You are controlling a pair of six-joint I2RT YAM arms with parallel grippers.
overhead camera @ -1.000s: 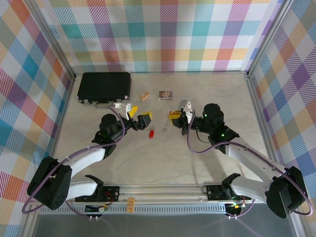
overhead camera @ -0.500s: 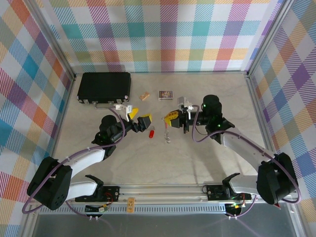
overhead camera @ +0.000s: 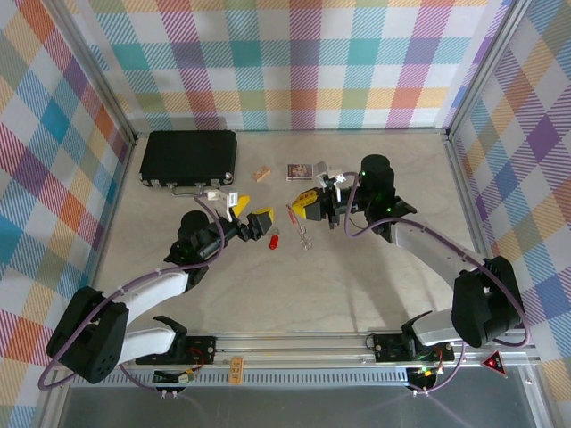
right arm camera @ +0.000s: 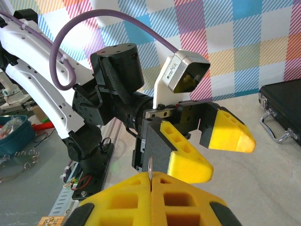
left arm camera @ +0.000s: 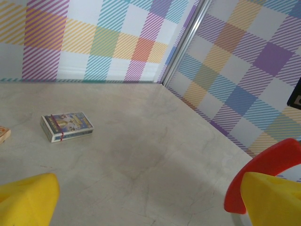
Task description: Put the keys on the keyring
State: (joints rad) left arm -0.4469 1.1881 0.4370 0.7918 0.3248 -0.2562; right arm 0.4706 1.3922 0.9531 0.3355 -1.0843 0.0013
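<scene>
The red-headed key (overhead camera: 274,241) lies on the table just to the near right of my left gripper (overhead camera: 251,210), which stands open and holds nothing. My right gripper (overhead camera: 306,204) faces it from the right, shut. A thin metal sliver (right arm camera: 150,168) sticks up from between its closed yellow fingertips. Thin grey metal, the keyring (overhead camera: 304,235), hangs below those tips above the table. In the left wrist view the open left gripper (left arm camera: 150,202) frames bare table. A red curved piece (left arm camera: 263,172) shows behind its right finger; whether it is the key or the ring's sleeve I cannot tell.
A black case (overhead camera: 189,156) lies at the back left. A small tan block (overhead camera: 260,174) and a printed card (overhead camera: 300,170) sit near the back middle; the card (left arm camera: 66,127) also lies ahead of the left gripper. Checked walls close in the back and sides.
My right gripper has swung left and toward the back, raising the dangling thin metal piece a little further. The left gripper edged slightly back and stayed open.
</scene>
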